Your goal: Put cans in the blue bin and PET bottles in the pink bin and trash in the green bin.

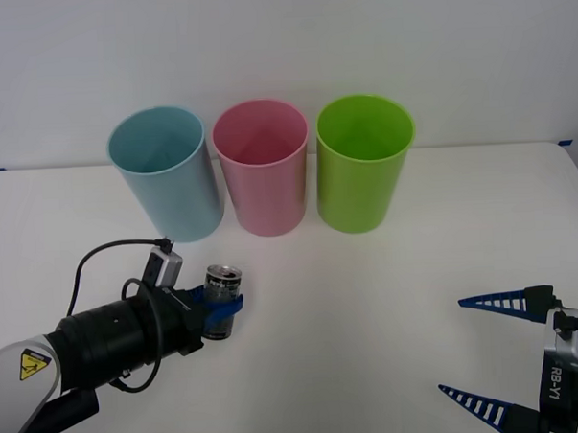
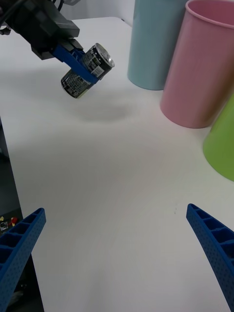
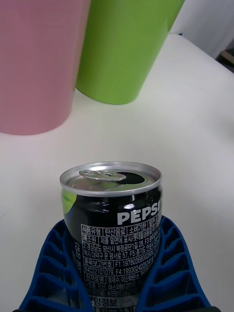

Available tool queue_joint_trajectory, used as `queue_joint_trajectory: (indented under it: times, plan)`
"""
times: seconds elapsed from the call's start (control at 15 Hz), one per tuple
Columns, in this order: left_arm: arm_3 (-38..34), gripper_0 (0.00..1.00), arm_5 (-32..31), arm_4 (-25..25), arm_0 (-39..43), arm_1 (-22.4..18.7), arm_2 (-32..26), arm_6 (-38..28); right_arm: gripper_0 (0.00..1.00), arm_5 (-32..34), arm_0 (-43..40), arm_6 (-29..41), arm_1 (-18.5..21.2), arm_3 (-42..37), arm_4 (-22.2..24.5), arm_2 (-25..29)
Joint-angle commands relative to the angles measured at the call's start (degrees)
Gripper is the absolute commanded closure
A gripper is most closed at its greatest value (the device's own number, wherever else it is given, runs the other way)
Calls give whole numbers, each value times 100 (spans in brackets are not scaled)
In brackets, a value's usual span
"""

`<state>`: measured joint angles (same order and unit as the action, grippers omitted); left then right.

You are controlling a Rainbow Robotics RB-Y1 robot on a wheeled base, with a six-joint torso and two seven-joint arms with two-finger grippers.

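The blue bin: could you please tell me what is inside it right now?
Nothing shows inside the blue bin; only its upper inner wall is visible, and the bottom is hidden by the near wall. The can is outside, held by the left gripper.

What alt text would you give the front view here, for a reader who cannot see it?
The left gripper holds a small black can just above a white table, in front of the blue bin. The pink bin and green bin stand in a row beside it. The right gripper hangs open at the near right.
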<state>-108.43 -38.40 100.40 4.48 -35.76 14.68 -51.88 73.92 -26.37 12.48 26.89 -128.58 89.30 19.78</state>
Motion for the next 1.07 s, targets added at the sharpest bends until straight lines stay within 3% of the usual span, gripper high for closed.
queue_joint_trajectory:
  times: [0.07,0.2,0.53,0.8,0.93,1.07]
  plan:
    - [-179,100,-836,-345,202,570,-914,460,0,0,0,0,0,0,0,0]
    - [-328,100,-1029,-530,220,746,-1371,715,0,0,0,0,0,0,0,0]
    - [-583,100,-906,-934,53,702,-1960,715,0,0,0,0,0,0,0,0]
    - [-592,100,263,-1541,-211,104,-1626,574,0,0,0,0,0,0,0,0]
    - [-601,100,738,-1541,-325,-45,-1591,521,0,0,0,0,0,0,0,0]
    - [-592,100,1564,-1435,-597,-221,-1354,-41,0,0,0,0,0,0,0,0]
